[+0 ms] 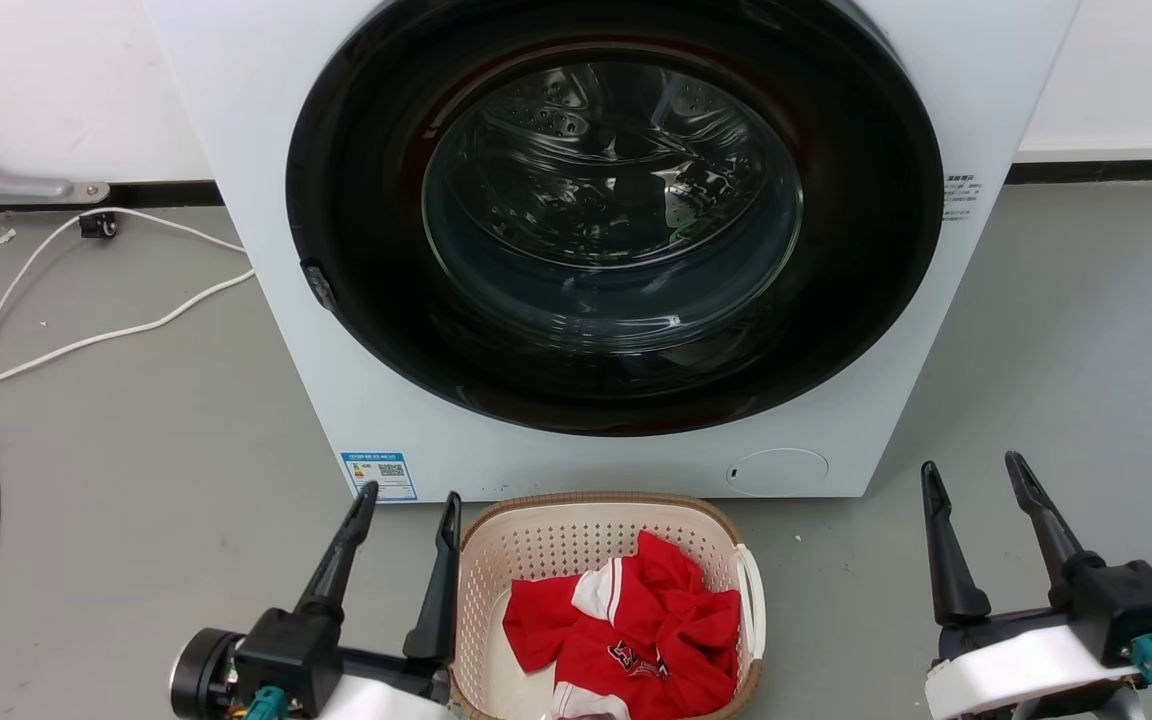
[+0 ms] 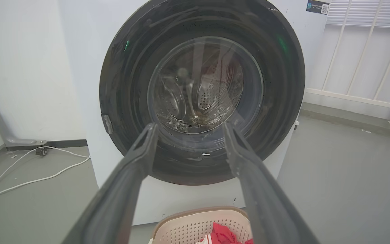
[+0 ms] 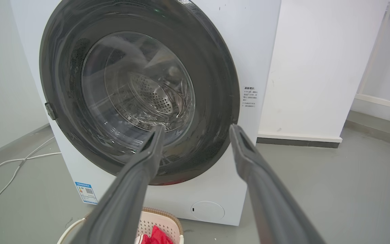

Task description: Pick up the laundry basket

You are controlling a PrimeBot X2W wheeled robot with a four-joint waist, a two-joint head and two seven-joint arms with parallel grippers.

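The laundry basket (image 1: 546, 545) is small, cream, perforated, with a brown woven-look rim and a white handle on its right side. It sits on the floor just in front of the washing machine, holding red and white clothing (image 1: 636, 625). The basket (image 2: 188, 225) also shows at the bottom of the left wrist view, and the basket (image 3: 159, 222) at the bottom of the right wrist view. My left gripper (image 1: 408, 500) is open, just left of the basket's left wall, nothing between its fingers. My right gripper (image 1: 974, 472) is open, well to the basket's right, apart from it.
A white front-loading washing machine (image 1: 266, 150) with a shut round dark glass door (image 1: 616, 210) stands right behind the basket. White cables (image 1: 86, 340) trail over the grey floor at the left. A white wall and a railing (image 2: 357, 96) lie to the right.
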